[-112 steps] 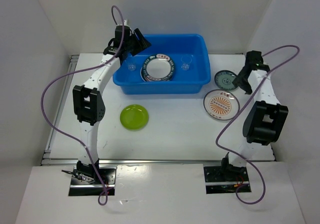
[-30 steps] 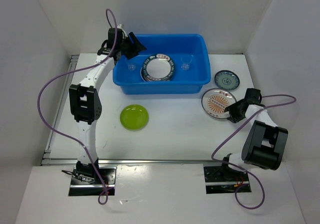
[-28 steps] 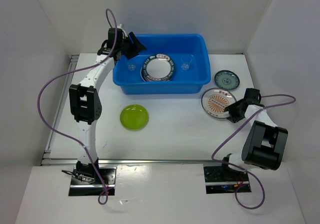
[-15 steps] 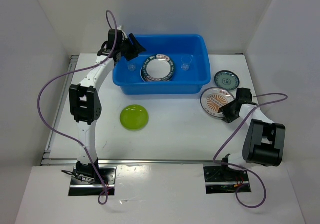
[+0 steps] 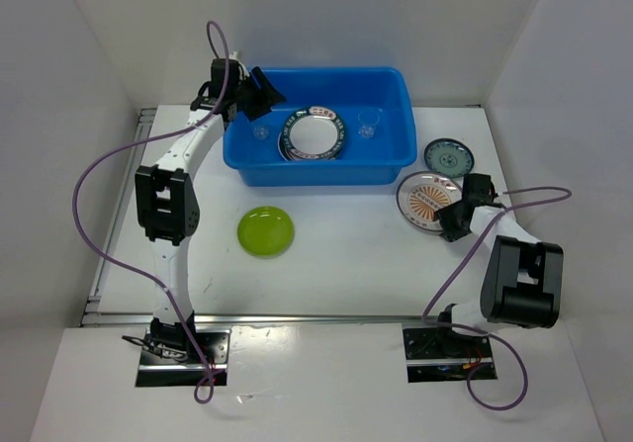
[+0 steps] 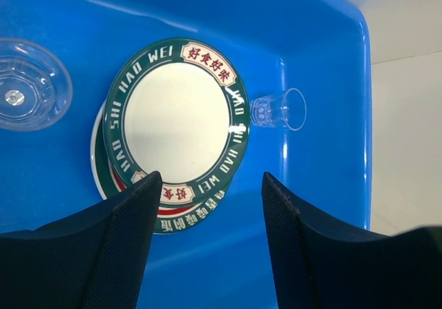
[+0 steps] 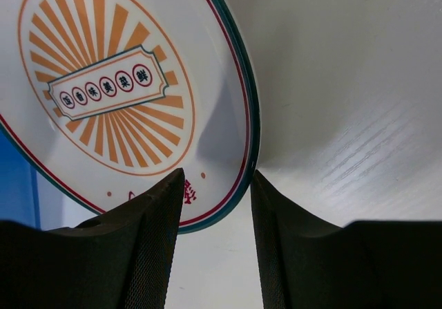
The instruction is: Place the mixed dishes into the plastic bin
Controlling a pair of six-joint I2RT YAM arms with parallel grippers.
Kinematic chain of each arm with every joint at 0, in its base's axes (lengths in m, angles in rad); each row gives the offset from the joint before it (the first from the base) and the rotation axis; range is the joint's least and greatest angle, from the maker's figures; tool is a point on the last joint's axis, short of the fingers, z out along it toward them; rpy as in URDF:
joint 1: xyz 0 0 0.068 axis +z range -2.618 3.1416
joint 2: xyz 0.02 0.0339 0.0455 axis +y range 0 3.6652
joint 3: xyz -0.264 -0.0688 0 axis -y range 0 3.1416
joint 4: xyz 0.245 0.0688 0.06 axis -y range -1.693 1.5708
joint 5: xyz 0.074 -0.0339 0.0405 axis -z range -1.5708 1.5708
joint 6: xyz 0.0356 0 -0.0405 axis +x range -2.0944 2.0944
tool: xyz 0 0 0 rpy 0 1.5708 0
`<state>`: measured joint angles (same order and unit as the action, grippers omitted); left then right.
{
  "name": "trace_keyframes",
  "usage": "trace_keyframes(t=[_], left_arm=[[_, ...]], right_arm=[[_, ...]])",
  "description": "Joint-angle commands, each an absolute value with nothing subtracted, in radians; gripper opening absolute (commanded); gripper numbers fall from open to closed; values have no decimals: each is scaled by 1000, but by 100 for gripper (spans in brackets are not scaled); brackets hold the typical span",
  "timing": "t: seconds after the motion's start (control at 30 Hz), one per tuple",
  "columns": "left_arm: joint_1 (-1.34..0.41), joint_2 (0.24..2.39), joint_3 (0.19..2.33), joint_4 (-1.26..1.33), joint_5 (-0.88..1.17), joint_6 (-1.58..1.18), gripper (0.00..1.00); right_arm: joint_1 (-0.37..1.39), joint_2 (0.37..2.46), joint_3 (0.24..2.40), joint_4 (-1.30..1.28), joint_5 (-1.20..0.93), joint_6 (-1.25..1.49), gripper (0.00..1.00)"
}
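The blue plastic bin (image 5: 326,170) holds two stacked teal-rimmed white plates (image 5: 313,133) (image 6: 176,121) and two clear cups (image 5: 370,125) (image 5: 260,132) (image 6: 280,110) (image 6: 27,82). My left gripper (image 5: 259,88) (image 6: 210,184) is open and empty, above the bin's left end. The orange-sunburst plate (image 5: 427,203) (image 7: 117,81) lies on the table right of the bin. My right gripper (image 5: 453,222) (image 7: 217,184) is open, its fingers straddling that plate's near rim. The small dark teal plate (image 5: 448,157) lies behind it. The lime-green plate (image 5: 265,231) lies in front of the bin.
White walls enclose the table on three sides. Purple cables loop beside each arm. The right arm's elbow (image 5: 521,282) sits low near the table's right front.
My right arm swung down from beside the dark teal plate to the sunburst plate's near rim and pushed the plate slightly left. My left gripper stayed over the bin's left end.
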<state>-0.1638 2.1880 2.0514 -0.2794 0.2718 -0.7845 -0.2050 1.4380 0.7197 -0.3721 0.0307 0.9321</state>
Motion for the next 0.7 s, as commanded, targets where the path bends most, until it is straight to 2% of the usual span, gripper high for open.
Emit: trace_keyframes(t=[0.0, 0.2, 0.5, 0.67], left_arm=[[-147, 2125, 2040, -241, 301, -765, 67], [-126, 2125, 2040, -241, 310, -775, 67], [-107, 2125, 2040, -232, 319, -775, 67], [-98, 2125, 2040, -232, 319, -775, 67]], right_arm=[[-198, 1391, 686, -305, 84, 1003, 49], [-167, 1420, 673, -287, 94, 1058, 49], [-110, 1387, 655, -255, 175, 1172, 42], [-101, 1344, 623, -255, 210, 1223, 31]])
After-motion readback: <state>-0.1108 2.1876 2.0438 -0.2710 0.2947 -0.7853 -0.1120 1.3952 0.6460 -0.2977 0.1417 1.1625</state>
